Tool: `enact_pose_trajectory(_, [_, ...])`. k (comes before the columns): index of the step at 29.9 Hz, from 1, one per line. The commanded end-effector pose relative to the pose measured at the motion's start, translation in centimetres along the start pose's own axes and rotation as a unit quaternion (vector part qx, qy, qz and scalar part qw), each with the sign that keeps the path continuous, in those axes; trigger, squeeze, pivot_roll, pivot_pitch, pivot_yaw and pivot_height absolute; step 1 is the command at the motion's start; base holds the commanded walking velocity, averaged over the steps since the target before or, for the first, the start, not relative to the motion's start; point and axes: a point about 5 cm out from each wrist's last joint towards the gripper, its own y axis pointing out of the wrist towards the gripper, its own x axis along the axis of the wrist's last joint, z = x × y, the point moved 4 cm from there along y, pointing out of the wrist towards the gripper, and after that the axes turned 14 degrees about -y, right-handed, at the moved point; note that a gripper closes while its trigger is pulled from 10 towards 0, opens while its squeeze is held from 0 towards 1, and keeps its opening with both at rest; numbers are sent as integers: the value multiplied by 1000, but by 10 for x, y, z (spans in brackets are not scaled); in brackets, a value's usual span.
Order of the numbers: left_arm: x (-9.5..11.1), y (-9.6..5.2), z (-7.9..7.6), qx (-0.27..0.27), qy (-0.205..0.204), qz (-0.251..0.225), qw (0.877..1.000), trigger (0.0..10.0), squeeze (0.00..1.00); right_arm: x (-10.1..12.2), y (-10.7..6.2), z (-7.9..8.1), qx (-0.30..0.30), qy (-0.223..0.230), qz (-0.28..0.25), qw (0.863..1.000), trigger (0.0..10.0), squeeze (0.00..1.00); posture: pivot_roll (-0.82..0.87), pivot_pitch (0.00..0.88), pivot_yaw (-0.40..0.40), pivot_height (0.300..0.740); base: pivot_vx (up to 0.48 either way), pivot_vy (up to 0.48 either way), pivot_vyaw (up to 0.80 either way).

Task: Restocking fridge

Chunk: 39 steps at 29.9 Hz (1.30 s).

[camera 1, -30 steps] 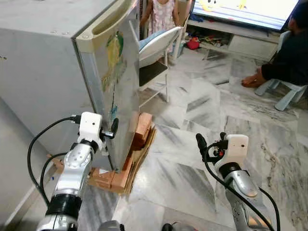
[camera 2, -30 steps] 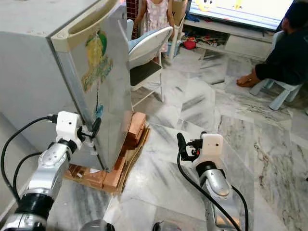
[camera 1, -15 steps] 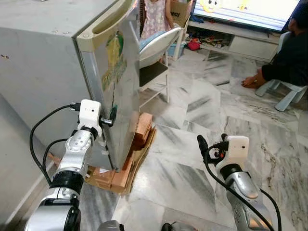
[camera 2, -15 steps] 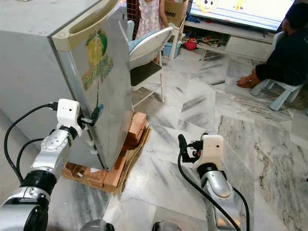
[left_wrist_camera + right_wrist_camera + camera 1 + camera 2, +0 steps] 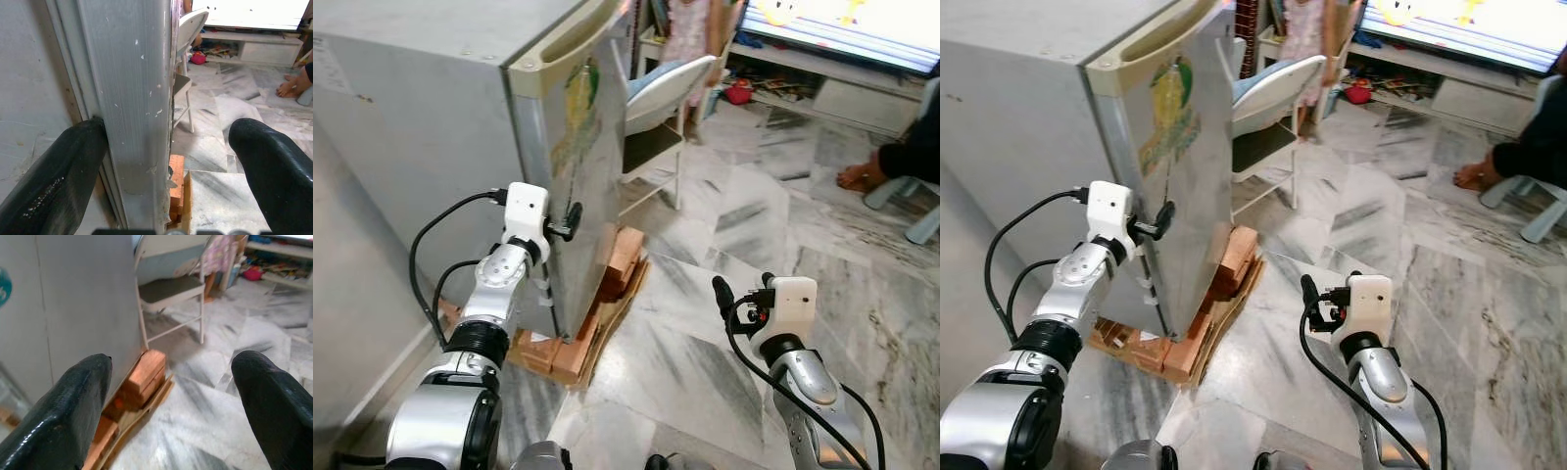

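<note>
So I've got my left gripper [image 5: 570, 217] parked right on the opening edge of the fridge door [image 5: 1180, 166], fingers spread with one pad [image 5: 54, 181] tucked in the gap between door and cabinet and the other out in front, not clamped on anything yet. Pretty sure that's so I can hook the edge and swing the door out, since nothing gets restocked till it's open. The fridge [image 5: 421, 127] sits at about 10 o'clock from me, propped up on a stack of bricks [image 5: 617, 264] and cardboard, with a folding chair [image 5: 661, 108] just past it at 12. My right gripper [image 5: 736, 299] hangs at roughly 4 o'clock over the marble floor [image 5: 754, 225], fingers wide apart and empty, just waiting. Compared with a second ago, the whole view has slid, so that's me turning, not the fridge moving. My left arm has pushed in closer to the door edge, while the right one has stayed about where it was.
</note>
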Motion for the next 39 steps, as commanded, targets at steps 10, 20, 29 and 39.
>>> enact_pose_trajectory(10, [82, -19, -232, -406, -42, -92, 908, 10000, 0, -67, -22, 13, 88, -43, 164, 982, 10000, 0, 0, 10, -50, 740, 0, 0, 0])
enact_pose_trajectory(20, [55, -3, -158, -314, -7, -49, 948, 10000, 0, -65, -21, 16, 102, -44, 166, 980, 10000, 0, 12, 9, -48, 740, 0, 0, 0])
enact_pose_trajectory(29, [30, -18, -62, -165, -4, -24, 986, 10000, 0, -42, -7, 12, 68, -33, 108, 991, 10000, 0, 26, 17, -44, 740, 0, -159, -356])
enact_pose_trajectory(39, [-2, -64, -1, -44, 8, 9, 999, 10000, 0, -19, 11, 15, 50, -42, 63, 996, 10000, 0, 64, 27, -35, 740, 0, -416, -764])
